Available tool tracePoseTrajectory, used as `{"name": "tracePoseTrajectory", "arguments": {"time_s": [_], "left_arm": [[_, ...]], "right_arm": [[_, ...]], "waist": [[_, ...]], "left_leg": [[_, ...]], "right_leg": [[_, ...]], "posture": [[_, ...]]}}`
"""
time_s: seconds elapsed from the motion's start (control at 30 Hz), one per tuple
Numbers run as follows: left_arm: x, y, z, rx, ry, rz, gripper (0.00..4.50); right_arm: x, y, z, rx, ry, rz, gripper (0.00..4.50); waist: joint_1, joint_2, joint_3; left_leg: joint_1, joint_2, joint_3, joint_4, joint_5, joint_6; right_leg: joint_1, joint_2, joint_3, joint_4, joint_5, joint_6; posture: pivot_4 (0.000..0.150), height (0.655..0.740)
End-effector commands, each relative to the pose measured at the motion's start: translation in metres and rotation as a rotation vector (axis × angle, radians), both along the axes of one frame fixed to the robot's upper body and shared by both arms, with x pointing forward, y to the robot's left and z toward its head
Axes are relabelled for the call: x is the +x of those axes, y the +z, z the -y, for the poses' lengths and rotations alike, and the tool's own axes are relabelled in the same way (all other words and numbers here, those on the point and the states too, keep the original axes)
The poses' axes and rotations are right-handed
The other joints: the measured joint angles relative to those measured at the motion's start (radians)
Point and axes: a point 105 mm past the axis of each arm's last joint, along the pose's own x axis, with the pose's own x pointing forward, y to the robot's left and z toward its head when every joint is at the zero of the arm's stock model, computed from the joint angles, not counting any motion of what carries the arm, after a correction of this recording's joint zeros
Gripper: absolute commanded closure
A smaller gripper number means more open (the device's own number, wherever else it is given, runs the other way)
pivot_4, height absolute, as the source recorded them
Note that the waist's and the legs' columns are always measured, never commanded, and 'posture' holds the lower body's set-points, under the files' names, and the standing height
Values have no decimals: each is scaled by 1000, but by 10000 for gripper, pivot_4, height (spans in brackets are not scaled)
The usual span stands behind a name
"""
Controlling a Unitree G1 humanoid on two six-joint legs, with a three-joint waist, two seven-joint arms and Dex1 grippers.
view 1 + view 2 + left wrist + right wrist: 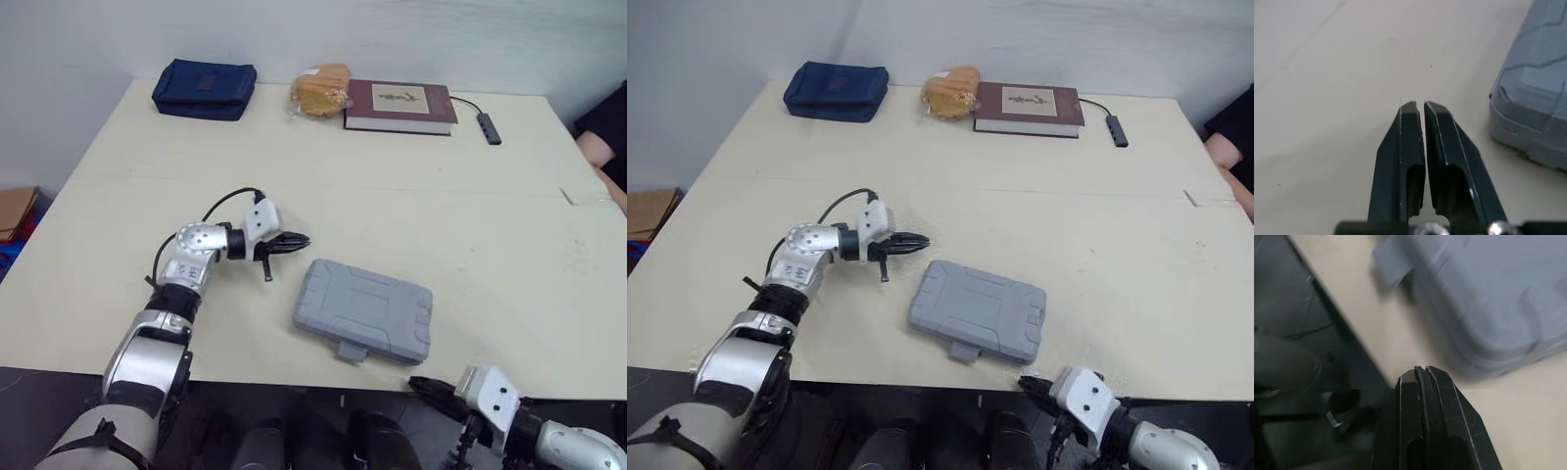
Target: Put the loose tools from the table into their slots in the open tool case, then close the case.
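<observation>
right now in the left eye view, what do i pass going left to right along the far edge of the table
navy pouch -> orange-brown item in clear wrap -> dark red book -> small dark adapter on a cable

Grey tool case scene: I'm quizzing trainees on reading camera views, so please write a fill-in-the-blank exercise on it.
The grey ribbed plastic tool case lies on the cream table with its lid ____.
The shut claw over the tabletop beside it is the robot's ____ one.
The bagged bread loaf sits between the navy fabric pouch and the maroon ____.
Missing: closed; left; book.
</observation>
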Motion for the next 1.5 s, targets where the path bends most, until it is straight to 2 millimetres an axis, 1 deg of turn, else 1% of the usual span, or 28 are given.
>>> {"name": "tracePoseTrajectory", "arguments": {"time_s": [0.03,0.17,0.23,0.4,0.53,0.6,0.77,0.87,0.93,1.03,1.1,1.2,1.23,1.33,1.43,1.5], "left_arm": [[0,6,12,34,-64,31,44635],[1,4,27,49,-93,20,44635],[0,0,32,71,-108,2,44635],[-9,-3,38,101,-212,-13,44635],[-13,-6,35,96,-233,-23,44635],[-15,-7,33,95,-241,-24,44635],[-20,-15,13,70,-184,-19,44635],[-25,-16,3,36,-143,-14,44635],[-28,-15,2,11,-124,-16,44635],[-38,-11,7,-44,-125,-13,44635],[-40,-8,9,-73,-105,-6,44635],[-41,-2,8,-96,-80,8,44635],[-40,4,7,-120,-67,16,44635],[-39,34,1,-220,-84,54,44635],[-44,52,5,-239,-153,110,44635],[-47,62,15,-250,-206,143,44635]], "right_arm": [[9,9,-5,18,-1,43,45000],[18,3,-4,-21,20,50,45000],[22,-1,2,-44,18,24,45000],[52,4,23,-110,-12,84,45000],[70,5,30,-129,-23,115,45000],[75,5,32,-132,-26,124,45000],[115,16,46,-172,-85,227,45000],[133,28,54,-142,-157,278,45000],[140,32,58,-128,-186,294,45000],[149,35,62,-127,-208,325,45000],[151,37,64,-121,-217,336,45000],[148,38,68,-130,-225,345,45000],[145,40,72,-135,-234,354,45000],[128,47,82,-128,-288,387,45000],[106,54,74,-69,-271,419,45000],[94,60,68,-58,-263,443,45000]], "waist": [[-1,-1,0],[0,-1,0],[2,-1,0],[-1,-1,0],[-2,-1,0],[-2,-1,0],[-7,-2,0],[-6,-2,0],[-2,-1,0],[-2,-1,0],[-2,-1,0],[-1,-1,0],[-1,-1,0],[3,-1,0],[0,-1,0],[-1,-1,0]], "left_leg": [[0,0,0,0,0,0],[0,0,0,1,0,0],[0,0,0,1,0,0],[0,-1,1,2,0,1],[0,-1,1,2,1,1],[0,-1,1,2,1,1],[1,-1,2,3,1,1],[1,0,2,3,1,1],[0,0,1,3,1,1],[0,-1,0,3,1,1],[0,-1,0,3,1,1],[-1,-1,0,4,1,1],[-1,-1,0,4,1,1],[-1,-1,0,3,1,1],[-1,-1,0,3,1,1],[0,-1,0,3,1,1]], "right_leg": [[0,0,0,0,0,0],[0,0,0,1,0,1],[0,0,0,0,0,1],[0,0,1,0,1,2],[0,-1,1,0,2,2],[0,-1,1,0,2,2],[0,-1,2,1,3,2],[0,-1,2,1,3,2],[0,-1,2,1,3,1],[0,-2,2,1,3,1],[1,-2,2,1,3,2],[1,-2,3,1,3,2],[1,-2,3,1,3,2],[1,-2,2,1,3,2],[1,-1,2,0,3,2],[1,-1,2,1,3,2]], "posture": [[1500,7400],[1500,7400],[1500,7400],[1500,7400],[1500,7400],[1500,7400],[1500,7400],[1500,7400],[1500,7400],[1500,7400],[1500,7400],[1500,7400],[1500,7400],[1500,7400],[1500,7400],[1500,7400]]}}
